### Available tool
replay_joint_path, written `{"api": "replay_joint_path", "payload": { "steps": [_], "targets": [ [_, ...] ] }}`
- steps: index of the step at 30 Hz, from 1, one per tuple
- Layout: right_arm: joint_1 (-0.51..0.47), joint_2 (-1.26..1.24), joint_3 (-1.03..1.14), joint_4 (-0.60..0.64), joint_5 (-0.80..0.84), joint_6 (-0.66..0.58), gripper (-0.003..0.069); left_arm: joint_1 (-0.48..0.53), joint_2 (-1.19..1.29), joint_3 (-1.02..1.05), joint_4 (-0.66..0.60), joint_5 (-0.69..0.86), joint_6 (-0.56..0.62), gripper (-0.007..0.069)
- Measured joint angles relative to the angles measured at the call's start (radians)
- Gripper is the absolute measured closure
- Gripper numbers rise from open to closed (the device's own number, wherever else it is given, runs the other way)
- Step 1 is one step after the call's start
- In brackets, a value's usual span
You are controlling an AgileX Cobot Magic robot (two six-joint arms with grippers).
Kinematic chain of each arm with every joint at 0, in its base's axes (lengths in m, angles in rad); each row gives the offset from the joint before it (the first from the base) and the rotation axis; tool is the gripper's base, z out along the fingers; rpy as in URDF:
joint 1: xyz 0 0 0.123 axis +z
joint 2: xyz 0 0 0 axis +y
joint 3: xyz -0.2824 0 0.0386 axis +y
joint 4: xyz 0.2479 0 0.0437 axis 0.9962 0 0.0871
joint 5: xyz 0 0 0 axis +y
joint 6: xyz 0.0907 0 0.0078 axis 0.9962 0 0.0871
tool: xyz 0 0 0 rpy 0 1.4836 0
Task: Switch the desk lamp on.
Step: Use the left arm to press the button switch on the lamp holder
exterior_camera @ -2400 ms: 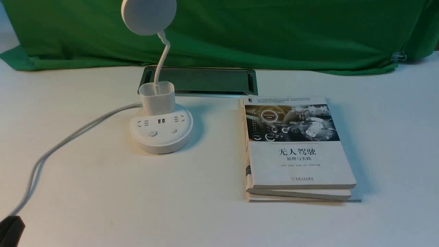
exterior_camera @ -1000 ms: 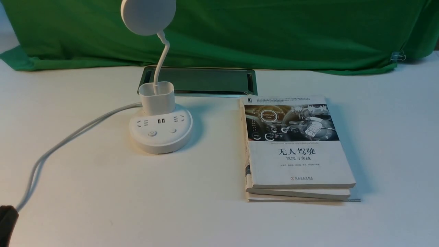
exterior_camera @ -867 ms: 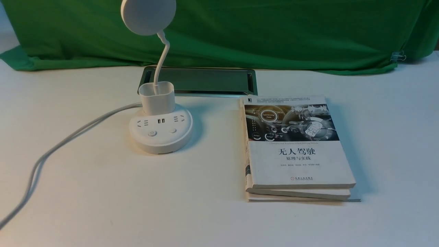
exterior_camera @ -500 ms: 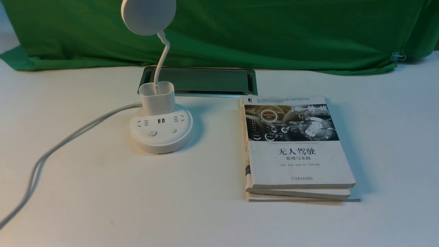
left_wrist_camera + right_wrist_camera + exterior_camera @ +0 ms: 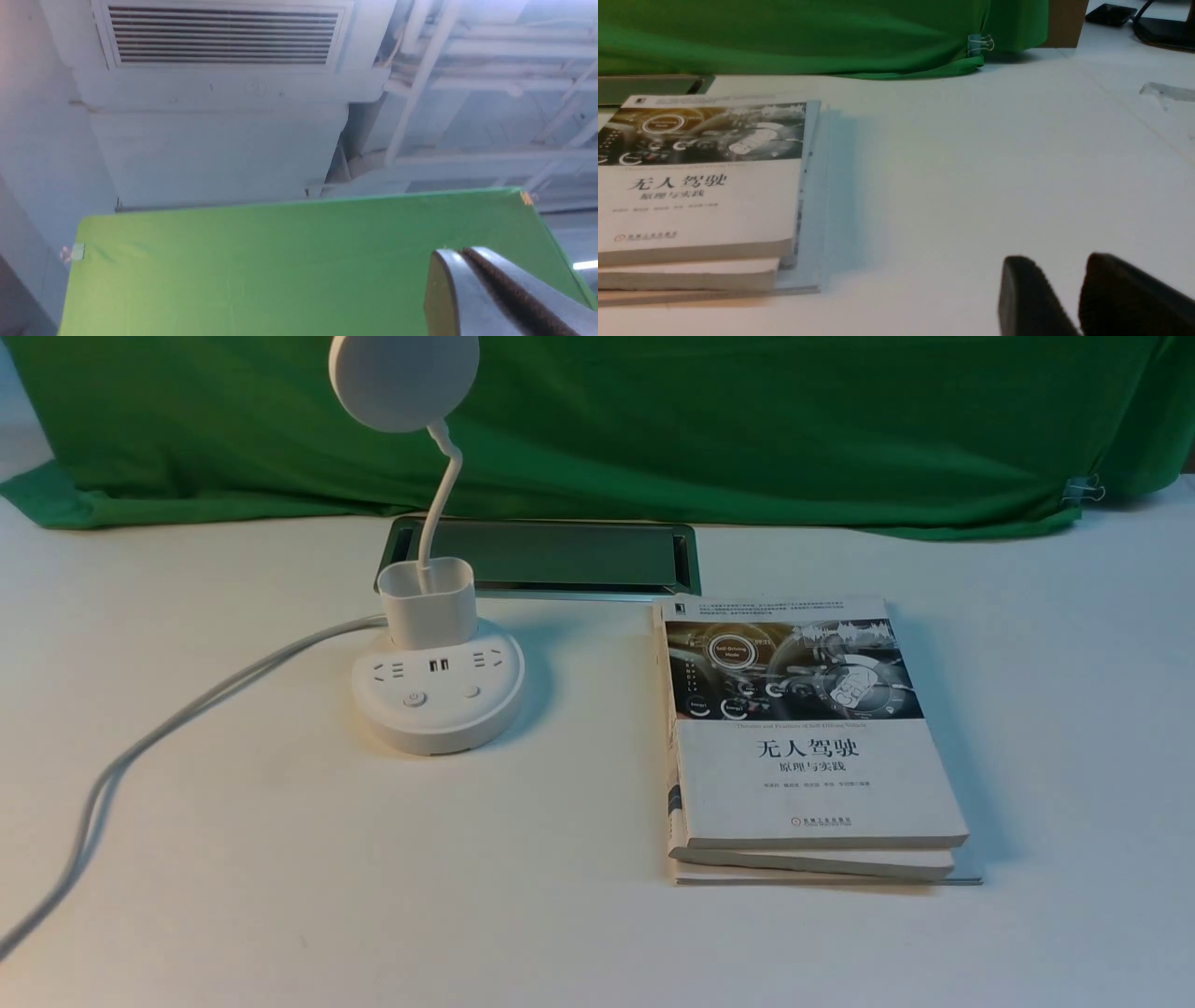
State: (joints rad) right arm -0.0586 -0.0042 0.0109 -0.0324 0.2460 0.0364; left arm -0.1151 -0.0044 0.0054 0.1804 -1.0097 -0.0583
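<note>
1. Front view: the lamp [image 5: 429, 616] stands on the white table [image 5: 373, 915], left of the middle and closer to the far edge than the near one.
   - Its round base [image 5: 439, 709] sits flat, with two buttons [image 5: 414, 699] on the side facing the near edge.
   - The thin neck [image 5: 446, 485] rises from the small cup [image 5: 428, 581] and bends toward the left edge. The disc head [image 5: 403, 378] at its top looks unlit.
   - A white cable [image 5: 187, 714] runs from the base to the near left corner.
   - Just behind the lamp, a metal hatch [image 5: 560, 555] is set into the table.
   - A green cloth [image 5: 747, 420] hangs along the far edge, with a clip [image 5: 1083, 490] near the far right corner.
   - A stack of books [image 5: 803, 747] lies flat right of the middle, well apart from the lamp.

2. Left wrist view: the camera points upward at a ceiling vent [image 5: 224, 35], pipes [image 5: 420, 79] and the top of the green cloth [image 5: 257, 270]. The left gripper [image 5: 460, 252] shows its two fingers lying against each other with only a dark seam between them. It has hold of nothing.

3. Right wrist view: the right gripper [image 5: 1064, 268] hangs low over bare table [image 5: 971, 163], toward the right edge from the books [image 5: 696, 186] and apart from them. Its two dark fingers are partly open, with a clear gap between the rounded tips, and nothing is between them. The cloth [image 5: 808, 37] and clip [image 5: 978, 44] show beyond.
</note>
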Motion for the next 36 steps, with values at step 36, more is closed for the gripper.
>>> {"api": "replay_joint_path", "payload": {
  "steps": [36],
  "targets": [
    [0.0,0.0,0.0,0.0,0.002,0.0,0.0418,0.0,0.865,-0.615,-0.377,1.34,-0.086,0.0603]
  ]
}}
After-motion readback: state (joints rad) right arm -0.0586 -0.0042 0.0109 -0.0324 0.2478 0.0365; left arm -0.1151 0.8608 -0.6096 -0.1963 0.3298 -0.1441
